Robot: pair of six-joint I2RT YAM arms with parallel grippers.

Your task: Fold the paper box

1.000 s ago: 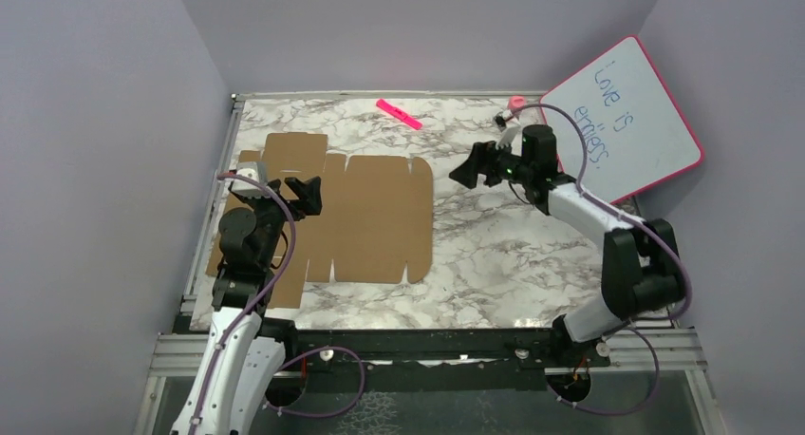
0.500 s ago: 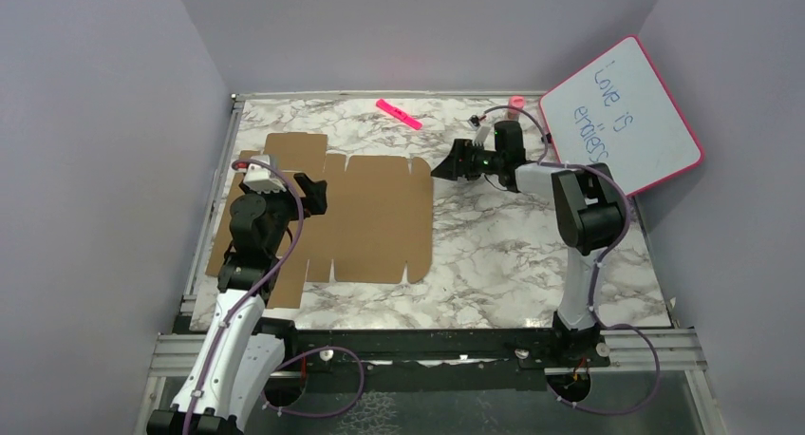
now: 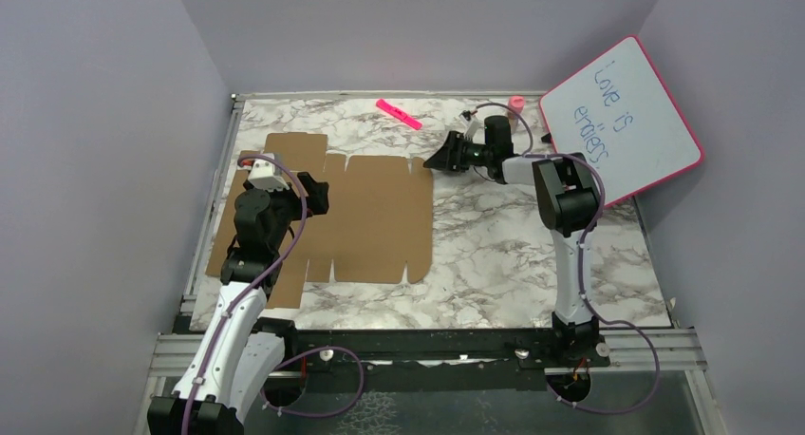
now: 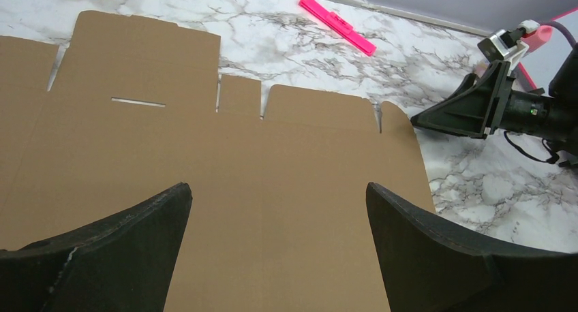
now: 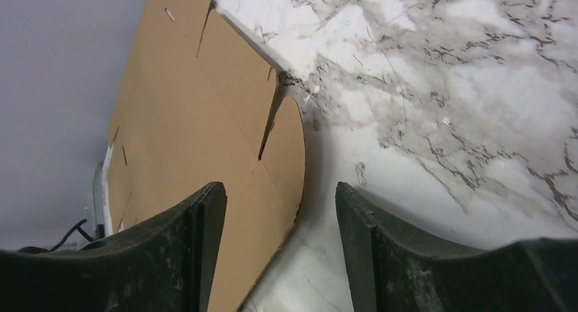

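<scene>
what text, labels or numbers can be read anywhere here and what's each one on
"Love is": blue handwriting, first line on the pink-framed whiteboard.
Second line beneath it: too blurred to read surely.
paper box: no print shows.
pink strip: no marking readable.

At centre-left the left gripper (image 3: 313, 196) hangs, jaws spread wide. The right arm (image 3: 566, 188) reaches to upper centre, the right gripper (image 3: 439, 160) pointing frame-left, jaws apart.
</scene>
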